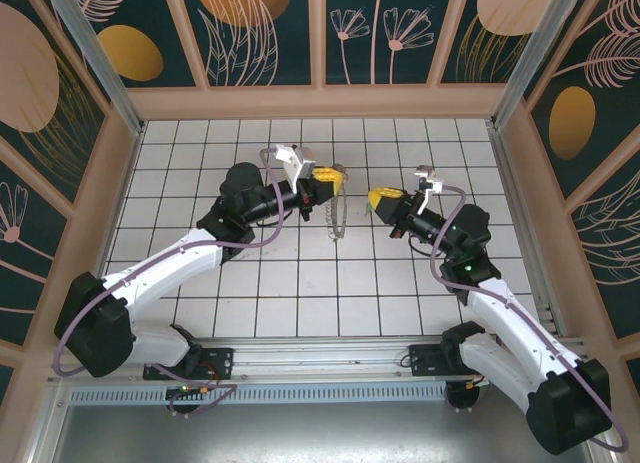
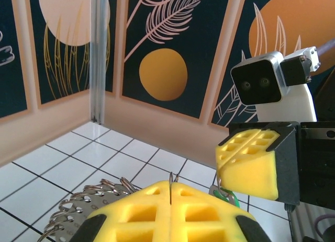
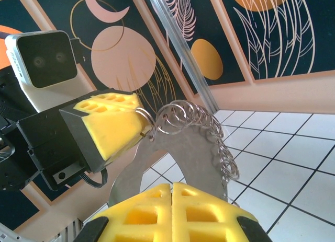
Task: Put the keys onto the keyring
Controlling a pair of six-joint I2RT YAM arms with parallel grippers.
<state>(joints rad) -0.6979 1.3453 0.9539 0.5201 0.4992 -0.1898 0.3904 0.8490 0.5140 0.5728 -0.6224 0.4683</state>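
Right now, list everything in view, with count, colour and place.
keyring: one, silvery loop with silvery rings, hanging from left end effector
key: one, green head, at right end effector's tips
floor: one, white tiles, under everything
walls: three, dark with orange and peach prints, around floor
left arm: one, black and white, base near-left
right arm: one, black and white, base near-right
end effectors: two, yellow pads, both shut
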